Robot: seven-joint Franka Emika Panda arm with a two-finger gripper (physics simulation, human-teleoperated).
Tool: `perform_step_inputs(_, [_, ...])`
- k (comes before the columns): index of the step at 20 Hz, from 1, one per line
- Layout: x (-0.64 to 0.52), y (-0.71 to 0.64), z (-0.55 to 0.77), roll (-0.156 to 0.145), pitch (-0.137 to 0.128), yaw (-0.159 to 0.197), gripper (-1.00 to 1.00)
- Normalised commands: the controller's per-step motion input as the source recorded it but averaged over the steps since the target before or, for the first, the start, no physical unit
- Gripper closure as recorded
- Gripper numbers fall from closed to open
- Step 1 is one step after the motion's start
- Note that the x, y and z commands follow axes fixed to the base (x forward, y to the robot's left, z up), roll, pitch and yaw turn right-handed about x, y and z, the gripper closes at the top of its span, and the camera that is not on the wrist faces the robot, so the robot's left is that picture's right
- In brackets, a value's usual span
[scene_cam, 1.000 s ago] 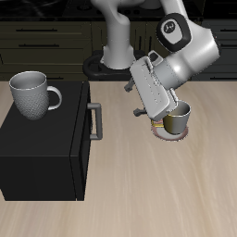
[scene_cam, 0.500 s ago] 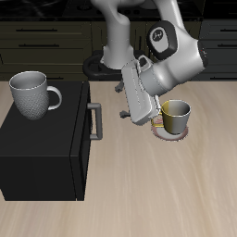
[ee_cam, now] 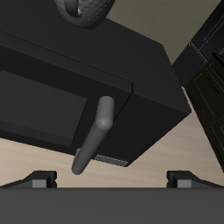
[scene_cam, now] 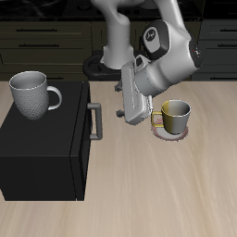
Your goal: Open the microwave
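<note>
The microwave (scene_cam: 42,153) is a large matte black box on the table, its door facing the gripper, with a vertical grey bar handle (scene_cam: 94,120). My gripper (scene_cam: 121,99) hangs a short way in front of the handle, turned toward it, apart from it, open and empty. In the wrist view the microwave (ee_cam: 61,83) fills most of the frame and the handle (ee_cam: 94,136) lies straight ahead, between my two spread fingertips (ee_cam: 39,178). The door is shut.
A grey mug (scene_cam: 35,94) stands on top of the microwave and also shows in the wrist view (ee_cam: 83,9). A yellow-and-grey mug (scene_cam: 175,115) sits on a small round plate (scene_cam: 165,133) just beside my gripper. Dark cabinets line the back.
My gripper has swung away from the yellow-and-grey mug toward the microwave's handle and turned to face it. The door has not moved.
</note>
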Motion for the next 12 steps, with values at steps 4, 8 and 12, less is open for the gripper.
perform_step_inputs(4, [-0.01, 0.05, 0.05, 0.122, -0.066, -0.134, -1.0])
perform_step_inputs(8, [-0.05, 0.08, 0.09, 0.088, -0.072, -0.066, -1.0])
perform_step_inputs(12, [0.0, 0.08, 0.03, 0.003, -0.012, 0.003, -1.0])
